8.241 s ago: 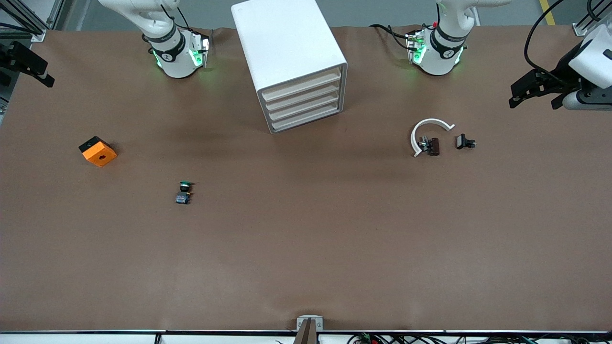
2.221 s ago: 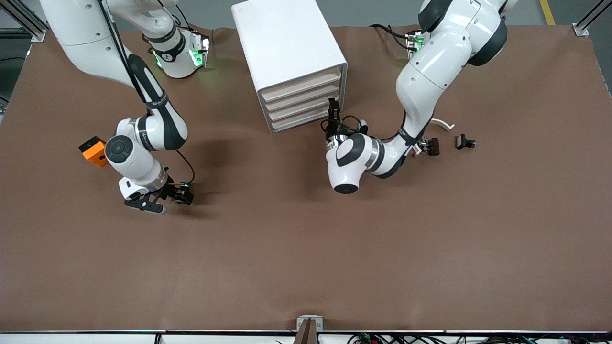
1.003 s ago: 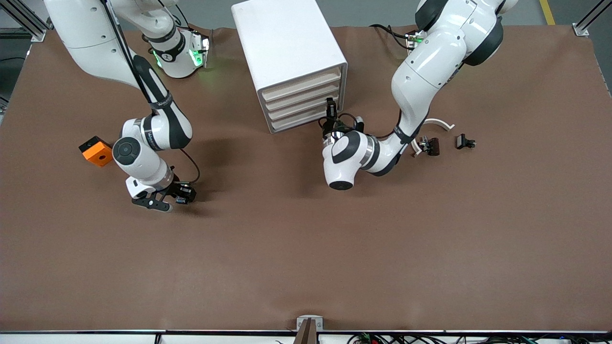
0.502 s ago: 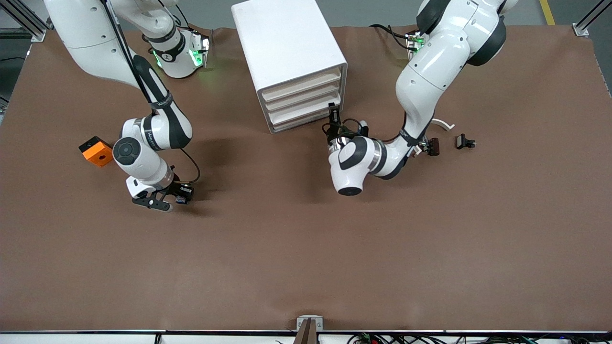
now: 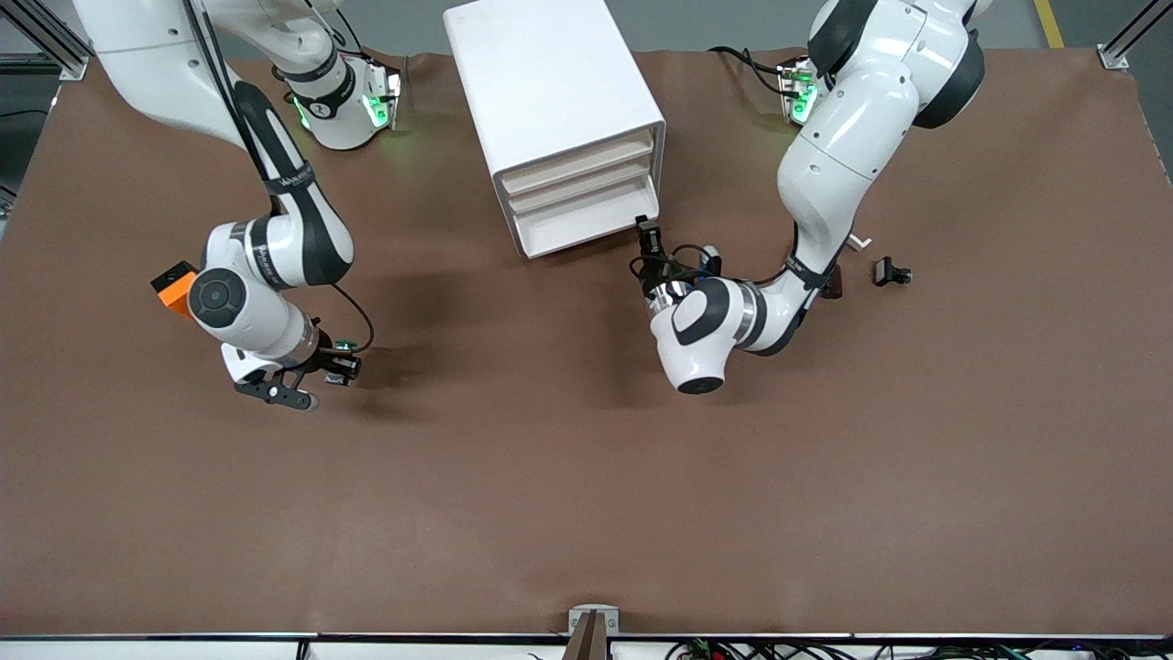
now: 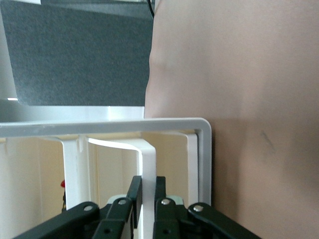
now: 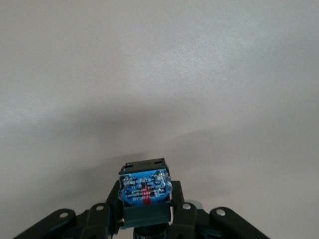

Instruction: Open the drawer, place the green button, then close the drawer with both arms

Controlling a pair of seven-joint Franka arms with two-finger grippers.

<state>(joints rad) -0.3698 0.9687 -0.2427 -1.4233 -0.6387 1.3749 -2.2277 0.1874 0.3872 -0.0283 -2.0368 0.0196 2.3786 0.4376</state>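
The white drawer cabinet (image 5: 550, 101) stands between the arms' bases. One of its lower drawers (image 5: 586, 222) is pulled out a little toward the front camera. My left gripper (image 5: 647, 236) is in front of that drawer, shut on its thin white handle (image 6: 148, 159); the black fingers (image 6: 134, 191) press the handle from both sides. My right gripper (image 5: 339, 367) is just above the table toward the right arm's end, shut on the button (image 5: 343, 356). The button's blue base (image 7: 145, 185) sticks out between the fingers, and its green cap shows only in the front view.
An orange block (image 5: 170, 280) lies beside the right arm's wrist, partly hidden by it. Near the left arm's elbow lie a small black clip (image 5: 891, 272) and a dark part (image 5: 832, 285). The left arm hides most of a white curved piece (image 5: 858, 242).
The left gripper has drawn the drawer out toward the front camera. The right gripper has shut on the button and raised it slightly off the table.
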